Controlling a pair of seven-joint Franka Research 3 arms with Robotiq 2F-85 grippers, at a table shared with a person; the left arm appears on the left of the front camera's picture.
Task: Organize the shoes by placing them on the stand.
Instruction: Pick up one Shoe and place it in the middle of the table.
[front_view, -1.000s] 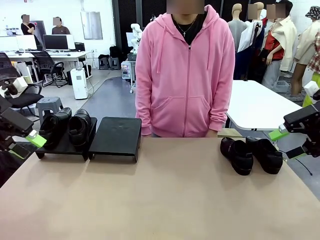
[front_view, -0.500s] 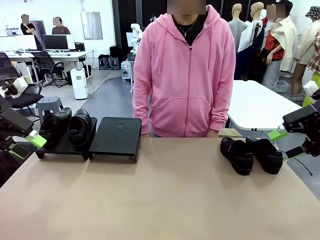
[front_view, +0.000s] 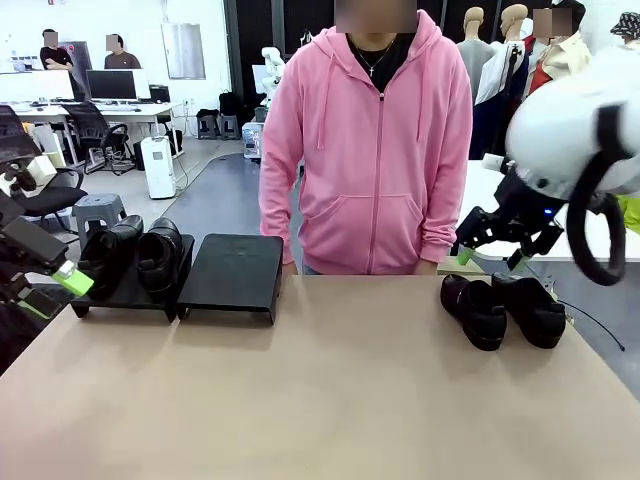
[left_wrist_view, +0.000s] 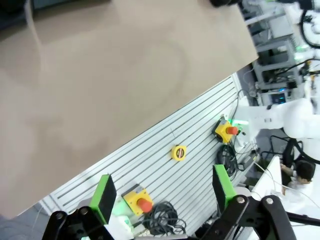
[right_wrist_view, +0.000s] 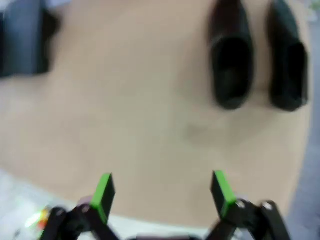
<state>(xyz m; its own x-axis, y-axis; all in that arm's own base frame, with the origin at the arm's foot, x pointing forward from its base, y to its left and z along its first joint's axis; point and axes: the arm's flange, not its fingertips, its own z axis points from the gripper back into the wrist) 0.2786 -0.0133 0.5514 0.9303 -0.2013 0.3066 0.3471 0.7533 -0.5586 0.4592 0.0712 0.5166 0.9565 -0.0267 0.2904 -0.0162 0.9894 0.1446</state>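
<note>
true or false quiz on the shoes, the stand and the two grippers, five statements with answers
1. Two shoes sit on the left platform of the stand. True.
2. The right platform of the stand holds one shoe. False: no shoe is on it.
3. Two other shoes lie side by side on the table, on the robot's right. True.
4. The right gripper is shut on a shoe. False: it is open, above the other shoes, holding nothing.
5. The left gripper is open. True.
</note>
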